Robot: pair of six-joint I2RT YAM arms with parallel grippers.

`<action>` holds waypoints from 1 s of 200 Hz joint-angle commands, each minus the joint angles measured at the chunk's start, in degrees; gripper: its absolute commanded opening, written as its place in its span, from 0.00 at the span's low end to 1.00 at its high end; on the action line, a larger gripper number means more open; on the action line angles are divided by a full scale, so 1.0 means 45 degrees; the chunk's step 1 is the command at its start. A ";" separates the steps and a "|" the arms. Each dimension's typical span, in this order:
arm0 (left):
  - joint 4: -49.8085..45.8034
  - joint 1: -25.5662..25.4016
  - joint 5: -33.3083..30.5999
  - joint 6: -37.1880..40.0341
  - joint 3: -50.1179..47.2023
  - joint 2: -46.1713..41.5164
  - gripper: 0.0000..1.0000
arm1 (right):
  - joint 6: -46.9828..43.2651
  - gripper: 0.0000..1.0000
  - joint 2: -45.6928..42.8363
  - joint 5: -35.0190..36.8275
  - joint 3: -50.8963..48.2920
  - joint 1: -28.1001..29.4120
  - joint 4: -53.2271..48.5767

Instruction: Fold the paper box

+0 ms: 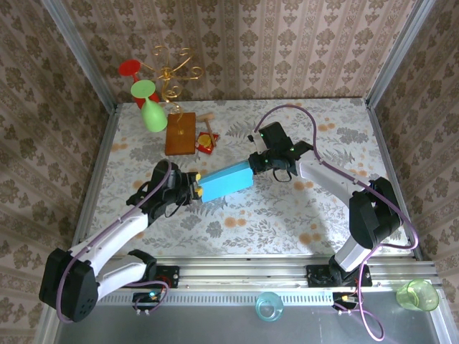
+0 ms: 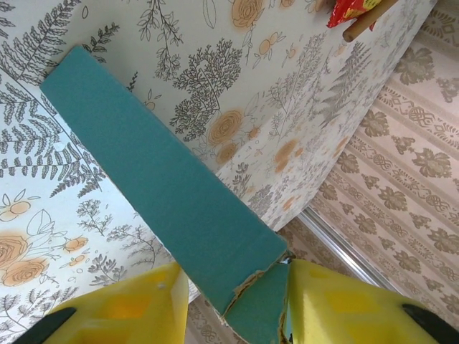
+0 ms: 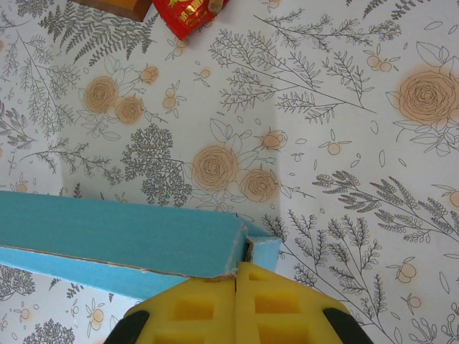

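Floral table (image 1: 287, 208), paper box (image 1: 226, 183) light-blue, long, narrow, one corner frayed

The left gripper (image 1: 195, 185) and right gripper (image 1: 254, 163) clasp opposite ends of a slim light-blue paper box (image 1: 226, 182) above the floral table (image 1: 287, 215), near a wooden board (image 1: 180, 133).
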 commanded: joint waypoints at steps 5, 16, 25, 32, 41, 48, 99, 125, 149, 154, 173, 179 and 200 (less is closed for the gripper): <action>-0.0138 -0.0106 -0.0204 -0.0483 -0.0490 0.0004 0.34 | 0.0122 0.00 -0.0042 -0.0125 0.0013 0.0121 -0.0910; -0.0158 -0.0106 -0.0224 -0.0446 -0.0513 -0.0017 0.34 | 0.0156 0.00 -0.0086 -0.0100 0.0025 0.0112 -0.0939; -0.0196 -0.0106 -0.0219 -0.0406 -0.0515 -0.0037 0.34 | 0.0198 0.02 -0.0126 -0.0080 0.0071 0.0111 -0.0963; -0.0224 -0.0106 -0.0217 -0.0383 -0.0516 -0.0040 0.33 | 0.0255 0.04 -0.0164 -0.0098 0.0110 0.0111 -0.1004; -0.0234 -0.0106 -0.0228 -0.0349 -0.0502 -0.0025 0.33 | 0.0339 0.05 -0.0198 -0.0134 0.0150 0.0111 -0.1024; -0.0264 -0.0116 -0.0192 -0.0318 -0.0505 -0.0049 0.33 | 0.0419 0.06 -0.0247 -0.0175 0.0159 0.0111 -0.1026; -0.0207 -0.0143 -0.0234 -0.0285 -0.0585 -0.0038 0.35 | 0.0996 0.19 -0.0192 -0.0380 0.0498 0.0073 -0.1333; -0.0160 -0.0145 -0.0211 -0.0299 -0.0612 -0.0001 0.35 | 0.1612 0.28 -0.0247 -0.0685 0.0674 -0.0033 -0.1368; -0.0167 -0.0145 -0.0216 -0.0295 -0.0612 -0.0001 0.35 | 0.2542 0.37 -0.0486 -0.1077 0.0904 -0.0129 -0.1444; -0.0140 -0.0145 -0.0226 -0.0295 -0.0612 -0.0001 0.35 | 0.2768 0.39 -0.0542 -0.1175 0.0954 -0.0156 -0.1474; -0.0118 -0.0140 -0.0225 -0.0298 -0.0592 0.0044 0.35 | 0.3843 0.45 -0.0737 -0.1553 0.0999 -0.0324 -0.1502; -0.0118 -0.0130 -0.0214 -0.0289 -0.0591 0.0040 0.35 | 0.4298 0.46 -0.0769 -0.1734 0.0974 -0.0431 -0.1514; -0.0084 -0.0126 -0.0223 -0.0269 -0.0557 0.0040 0.35 | 0.6192 0.51 -0.0891 -0.2278 0.0695 -0.1006 -0.1454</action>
